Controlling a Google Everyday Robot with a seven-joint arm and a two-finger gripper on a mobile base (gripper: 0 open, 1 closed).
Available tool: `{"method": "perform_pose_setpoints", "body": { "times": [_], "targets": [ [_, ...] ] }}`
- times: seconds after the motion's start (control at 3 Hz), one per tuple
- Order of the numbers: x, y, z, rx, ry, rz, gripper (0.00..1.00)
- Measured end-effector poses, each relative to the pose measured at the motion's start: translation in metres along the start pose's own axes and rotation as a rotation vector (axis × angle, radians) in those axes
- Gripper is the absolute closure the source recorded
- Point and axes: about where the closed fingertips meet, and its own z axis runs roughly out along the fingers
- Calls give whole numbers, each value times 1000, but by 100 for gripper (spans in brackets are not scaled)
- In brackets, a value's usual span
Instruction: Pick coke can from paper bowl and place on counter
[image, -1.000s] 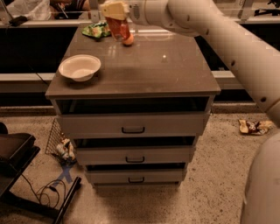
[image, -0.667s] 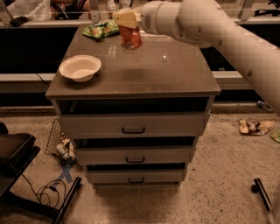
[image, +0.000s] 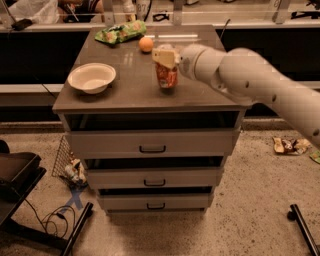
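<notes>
Since the earlier views, the gripper (image: 165, 58) has carried the coke can (image: 166, 76) from the far edge of the counter (image: 125, 95), beside the green bag (image: 120, 34), forward to mid-counter. The paper bowl (image: 91, 78) sits empty at the left, well apart. We judge that only release and retreat remain. The gripper covers the can's top; we cannot tell whether it clamps the can. The can is upright, red-orange with whitish markings, at or just above the surface, near the orange (image: 146, 44).
</notes>
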Motion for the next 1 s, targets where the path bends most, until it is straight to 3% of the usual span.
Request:
{"method": "perform_pose_setpoints", "body": {
  "times": [1.0],
  "targets": [
    [2,8,-6,-3,-11,13,29]
  ]
}}
